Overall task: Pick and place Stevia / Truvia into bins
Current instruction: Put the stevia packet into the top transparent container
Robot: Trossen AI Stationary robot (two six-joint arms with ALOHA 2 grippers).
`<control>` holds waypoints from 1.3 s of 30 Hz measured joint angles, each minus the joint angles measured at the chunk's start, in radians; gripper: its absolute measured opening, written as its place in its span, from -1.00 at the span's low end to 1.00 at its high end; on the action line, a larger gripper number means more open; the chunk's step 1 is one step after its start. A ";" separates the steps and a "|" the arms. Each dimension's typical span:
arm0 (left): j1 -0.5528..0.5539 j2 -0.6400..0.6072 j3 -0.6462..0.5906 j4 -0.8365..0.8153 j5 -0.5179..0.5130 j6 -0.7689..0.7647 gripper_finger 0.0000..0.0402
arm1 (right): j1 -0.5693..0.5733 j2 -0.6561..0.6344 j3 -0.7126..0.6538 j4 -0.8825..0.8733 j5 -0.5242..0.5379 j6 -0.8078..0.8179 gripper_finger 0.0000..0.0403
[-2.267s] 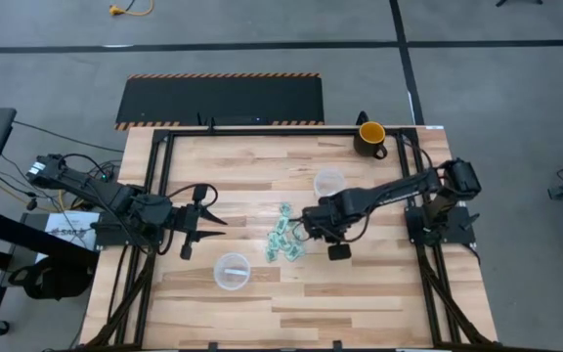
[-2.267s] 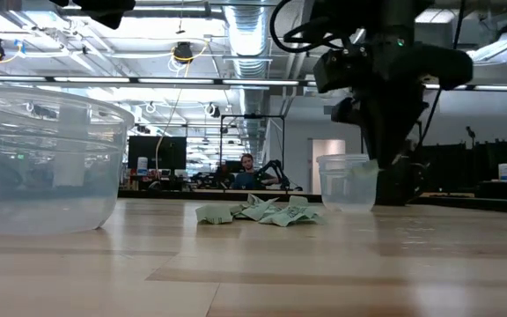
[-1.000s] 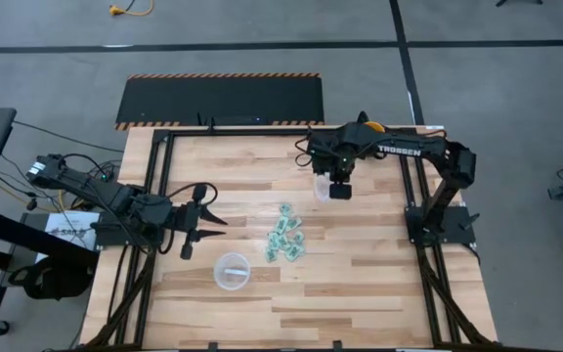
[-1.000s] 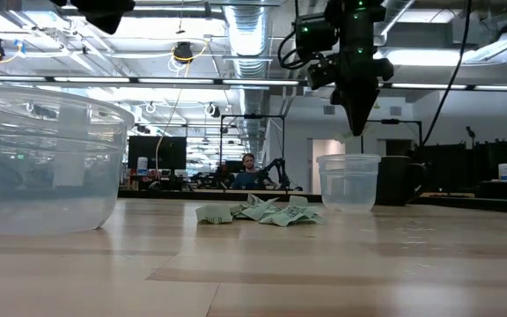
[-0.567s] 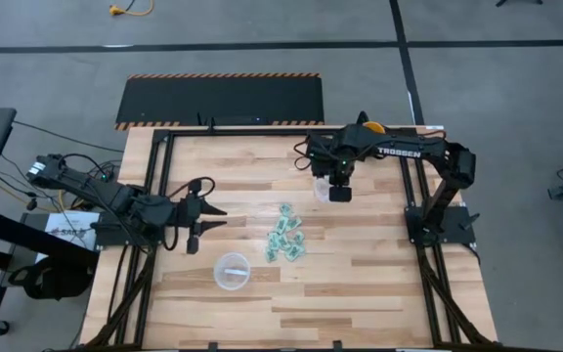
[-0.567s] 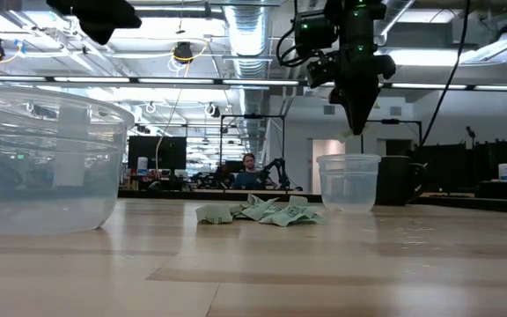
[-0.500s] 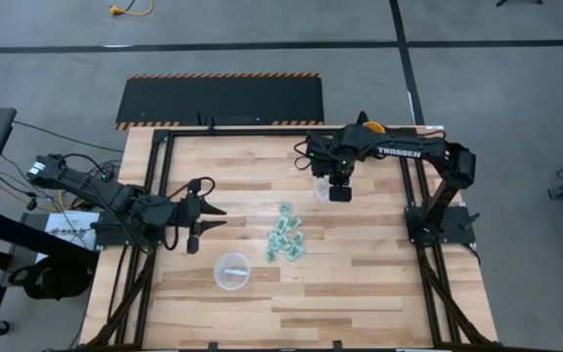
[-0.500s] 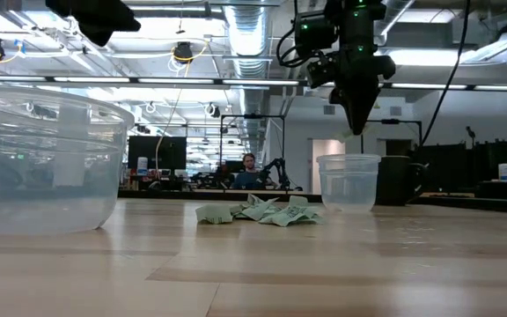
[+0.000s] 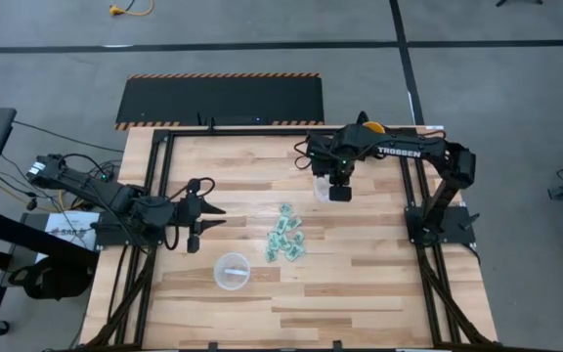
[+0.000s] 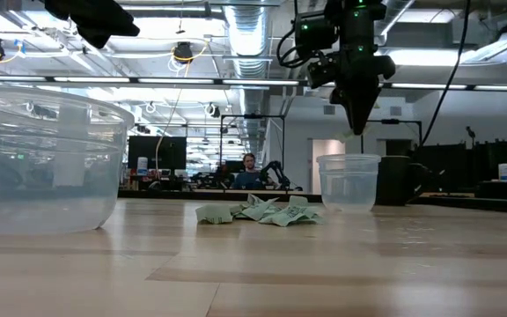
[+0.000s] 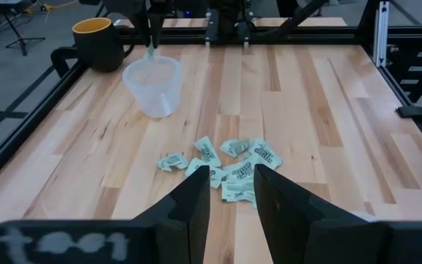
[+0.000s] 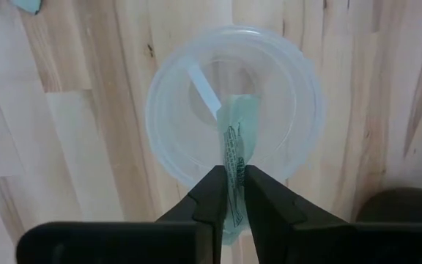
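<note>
A heap of light green sachets point(image 9: 286, 238) lies on the wooden table's middle; it also shows in the low view point(image 10: 258, 211) and the left wrist view point(image 11: 233, 165). One clear cup point(image 9: 232, 271) stands near the front, another point(image 9: 326, 184) toward the far right. My right gripper point(image 9: 332, 182) hangs above the far cup point(image 12: 233, 103), shut on one sachet point(image 12: 234, 147). My left gripper point(image 9: 215, 215) is open and empty, left of the heap, its fingers point(image 11: 196, 194) pointing at it. My right gripper pinches one green sachet between its two fingers, by the sachet's upper end point(image 12: 233, 172). The fingers point down from above. The sachet hangs below the fingertips point(image 10: 352, 135), lifted clear, its lower end just over the far cup's rim point(image 10: 349, 158).
A dark mug with a yellow inside point(image 9: 370, 137) stands at the far right corner, just beyond the far cup. Black frame rails point(image 9: 159, 176) run along the table's edges. Bare wood lies between the heap and the near cup point(image 10: 42, 163).
My left gripper has shifted a little toward the table's far side and turned a little. My right gripper has risen and moved from the heap to above the far cup with the sachet still between its fingers.
</note>
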 joint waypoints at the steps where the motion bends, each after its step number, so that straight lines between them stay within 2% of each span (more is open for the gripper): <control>1: 0.000 0.000 0.000 0.000 0.000 0.000 -0.51 | 0.000 0.000 0.000 0.000 0.000 0.000 -0.77; 6: 0.000 0.000 0.000 0.000 0.000 0.001 -0.51 | 0.000 0.000 0.000 0.014 0.000 0.000 -0.70; 16: 0.000 0.000 0.000 0.000 0.000 0.002 -0.51 | 0.003 0.000 0.000 0.035 0.000 0.001 -0.29; 20: 0.000 0.000 0.000 0.000 0.000 0.006 -0.51 | 0.008 0.000 0.000 0.033 -0.001 0.073 -0.20; 25: 0.000 0.000 0.000 0.000 0.001 0.016 -0.51 | 0.044 0.000 0.000 0.044 -0.007 0.087 -0.14; 31: 0.000 0.000 0.000 0.000 0.001 0.024 -0.51 | 0.114 0.000 0.000 0.160 -0.057 0.096 -0.12; 39: 0.000 0.000 0.000 0.000 0.002 0.024 -0.51 | 0.228 0.000 0.000 0.302 -0.112 0.253 -0.14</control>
